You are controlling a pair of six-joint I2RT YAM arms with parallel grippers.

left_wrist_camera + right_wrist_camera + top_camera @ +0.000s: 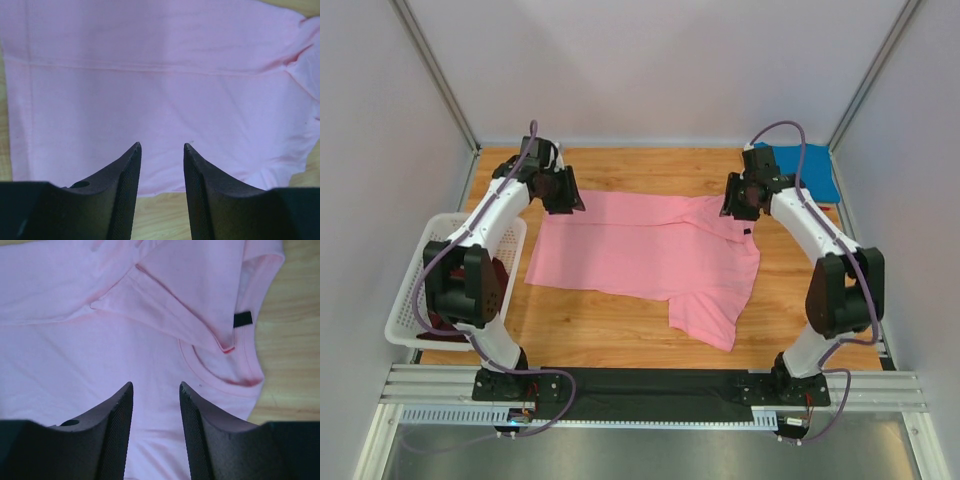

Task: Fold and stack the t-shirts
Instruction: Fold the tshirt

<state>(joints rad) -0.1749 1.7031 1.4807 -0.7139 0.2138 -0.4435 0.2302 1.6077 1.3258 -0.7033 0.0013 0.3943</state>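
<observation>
A bright pink t-shirt (650, 260) lies spread on the wooden table, one sleeve folded over near the collar (225, 375). My left gripper (565, 195) hovers over the shirt's far left edge. In the left wrist view it (162, 146) is open, with only pink fabric (160, 75) and table under the jaws. My right gripper (738, 200) hangs over the collar end. In its wrist view it (156, 385) is open and holds nothing. A blue t-shirt (805, 170) lies folded at the back right corner. Dark maroon fabric (504, 272) shows in the basket, mostly hidden by the left arm.
A white lattice basket (420, 290) stands at the table's left edge beside the left arm. A black tag (243, 319) sits on the collar. Grey walls close in the table on three sides. Bare wood (590, 325) lies in front of the pink shirt.
</observation>
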